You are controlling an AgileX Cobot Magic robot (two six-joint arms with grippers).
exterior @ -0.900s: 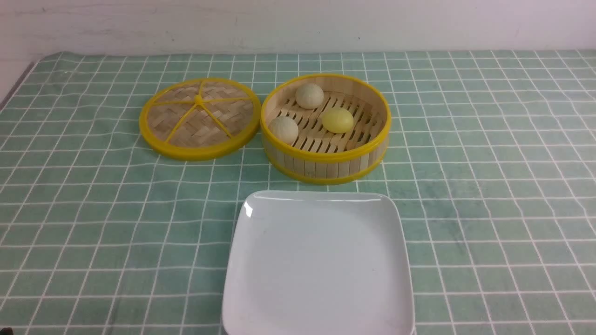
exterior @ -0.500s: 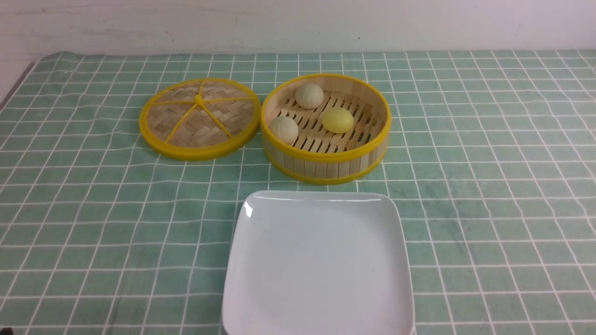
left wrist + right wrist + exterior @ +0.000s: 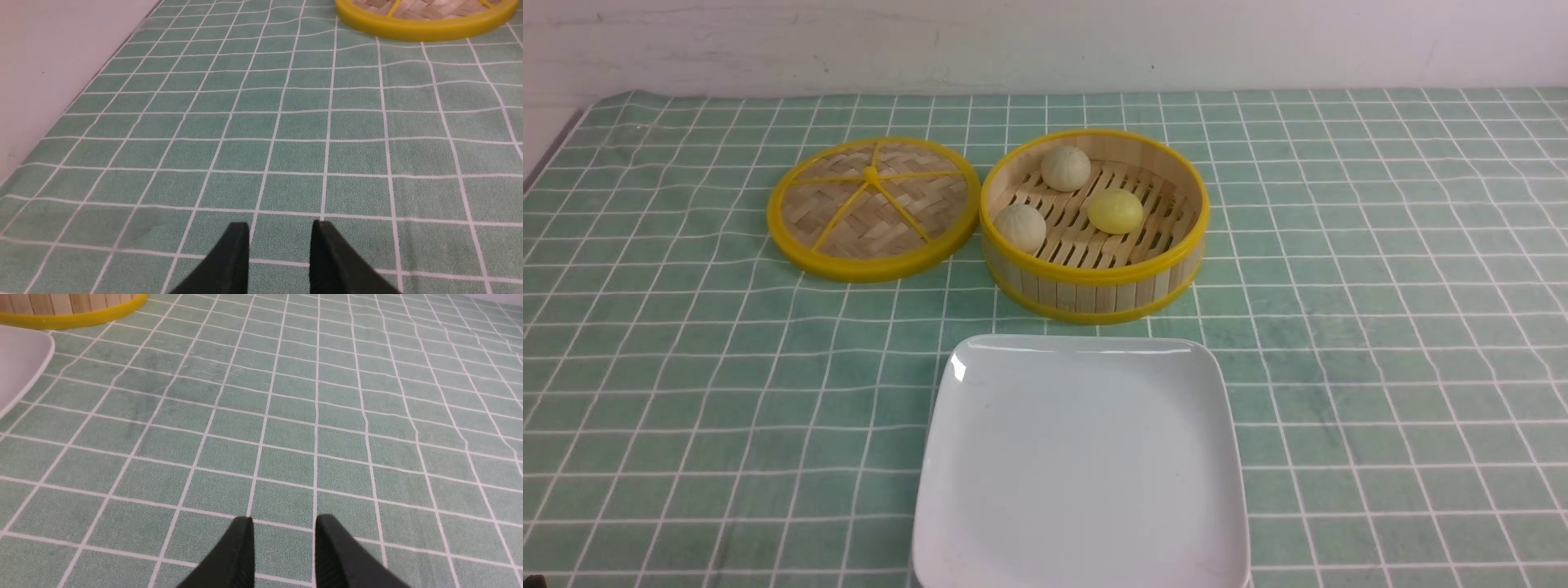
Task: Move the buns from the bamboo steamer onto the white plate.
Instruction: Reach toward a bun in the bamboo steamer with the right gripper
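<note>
Buns point(image 3: 1115, 211) in steamer point(image 3: 1094, 276); plate point(image 3: 1081, 457) near edge cut off. Left gripper point(image 3: 280, 225), right gripper point(image 3: 284, 519): tips only, narrow gap, empty.

a round, deep bamboo steamer point(image 3: 1094, 286) with light-wood slat walls and yellow rims stands on the green checked cloth of the surface point(image 3: 1380, 286). three small round buns lie apart on its slatted floor: a far off-white bun point(image 3: 1066, 167), a left off-white bun point(image 3: 1020, 228) against the wall, and a pale yellow bun point(image 3: 1116, 211) near the middle. a flat woven yellow-rimmed lid point(image 3: 874, 208) lies just beside the steamer on its left. a large glossy white square plate point(image 3: 1082, 465) sits nearer the camera, apart from the steamer.
</note>
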